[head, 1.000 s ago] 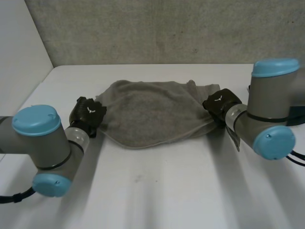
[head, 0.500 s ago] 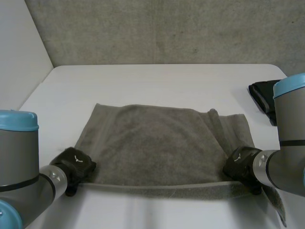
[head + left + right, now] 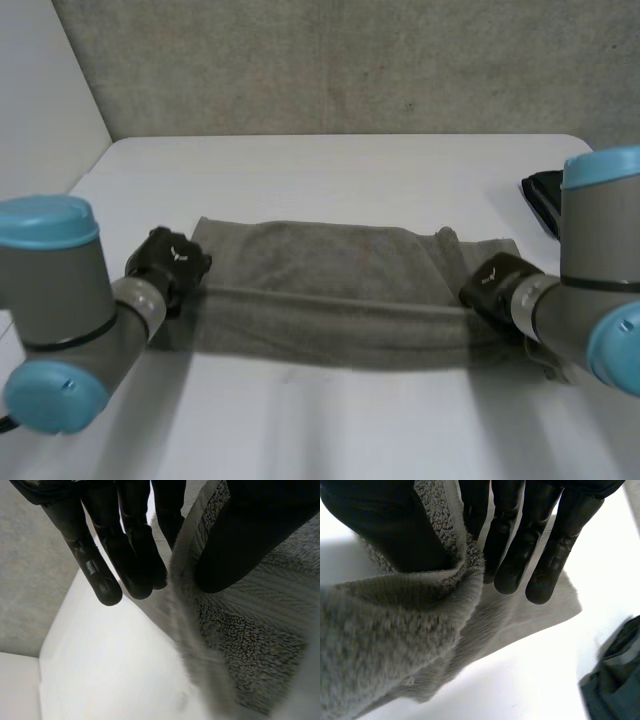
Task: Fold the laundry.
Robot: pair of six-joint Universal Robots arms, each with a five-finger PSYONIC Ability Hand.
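A grey towel (image 3: 330, 275) lies spread across the table (image 3: 330, 170), its near edge lifted and stretched between my two hands above the lower layer. My left hand (image 3: 170, 262) holds that edge at its left corner. In the left wrist view the towel (image 3: 245, 635) is pinched between the thumb (image 3: 250, 535) and straight fingers (image 3: 125, 550). At the right corner my right hand (image 3: 495, 285) grips it. The right wrist view has the towel (image 3: 395, 630) clamped between thumb (image 3: 385, 525) and fingers (image 3: 520, 545).
A dark folded cloth (image 3: 545, 200) lies at the table's right edge, beyond my right hand, and its corner (image 3: 615, 680) is in the right wrist view. A grey wall stands behind the table. The table's left edge runs close to my left arm.
Both hands first pulled the towel toward the near side and spread it flat. They have since carried its near edge up and back toward the far edge.
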